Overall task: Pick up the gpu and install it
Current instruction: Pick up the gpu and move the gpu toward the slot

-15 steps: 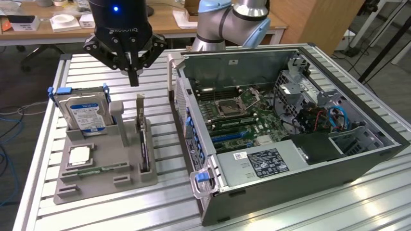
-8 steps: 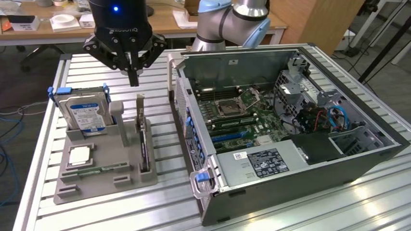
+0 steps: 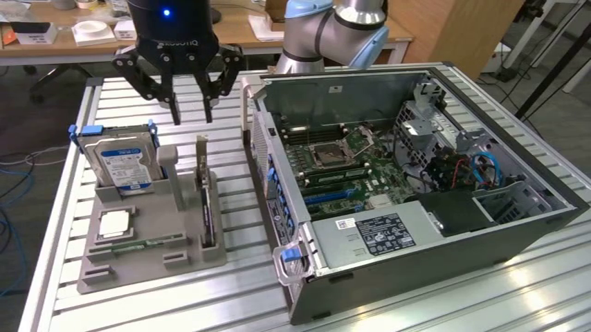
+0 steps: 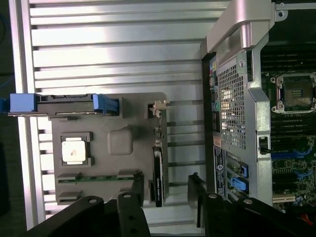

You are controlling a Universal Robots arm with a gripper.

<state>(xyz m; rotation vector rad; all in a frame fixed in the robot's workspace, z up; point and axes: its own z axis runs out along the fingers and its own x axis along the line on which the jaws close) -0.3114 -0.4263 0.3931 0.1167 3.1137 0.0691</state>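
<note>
The gpu (image 3: 205, 200) is a thin dark card standing on edge in a slot of the grey holder (image 3: 185, 259), close to the open computer case (image 3: 517, 228). From above, the gpu (image 4: 158, 170) shows as a narrow dark strip with its silver bracket at the far end. My gripper (image 3: 191, 114) hangs above the card's bracket end, open, with nothing between its fingers. In the wrist view the gripper (image 4: 167, 200) straddles the line of the card, one black finger (image 4: 137, 200) on each side, clear of it.
The holder also carries a hard drive (image 3: 120, 159) with blue clips, a CPU (image 3: 113, 223) and a green memory stick (image 3: 148, 243). The case lies on its side with the motherboard (image 3: 351, 166) exposed. A desk with boxes stands behind the ribbed metal table (image 3: 120, 97).
</note>
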